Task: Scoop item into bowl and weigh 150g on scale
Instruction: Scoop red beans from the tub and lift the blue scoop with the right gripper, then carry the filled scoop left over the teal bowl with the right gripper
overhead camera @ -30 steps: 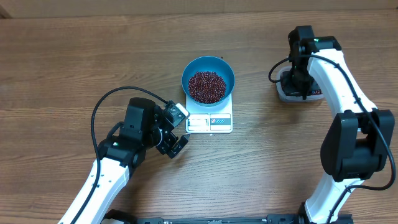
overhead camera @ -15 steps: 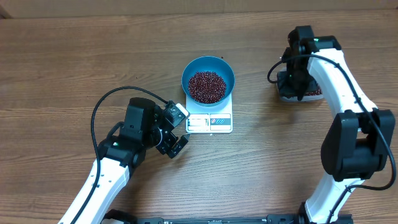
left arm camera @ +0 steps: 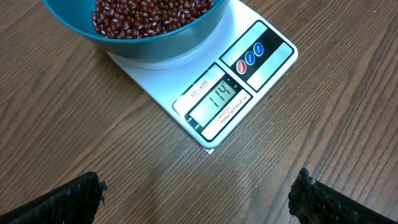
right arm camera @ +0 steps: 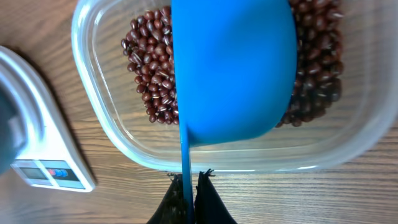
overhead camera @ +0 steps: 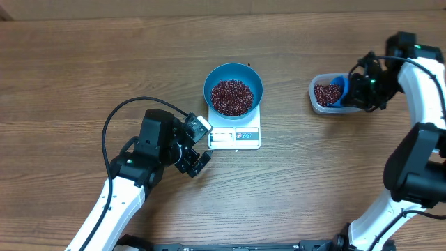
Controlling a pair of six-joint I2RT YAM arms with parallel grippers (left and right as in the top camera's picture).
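Beans lie in bowl and tub; right pincer clamps scoop, left pincer apart.

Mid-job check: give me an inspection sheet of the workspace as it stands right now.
Surface: wood-grain table.
Job's things: blue bowl sits on scale, holding beans; display reads 114. More beans in clear tub at right.
Clutter: nothing seen.
Pincers: left pincer open, empty, near scale's front corner; right pincer shut on blue scoop handle, scoop at the tub, in or just above it.
Cables: black cable loops out from left arm.
Surroundings: nothing seen.
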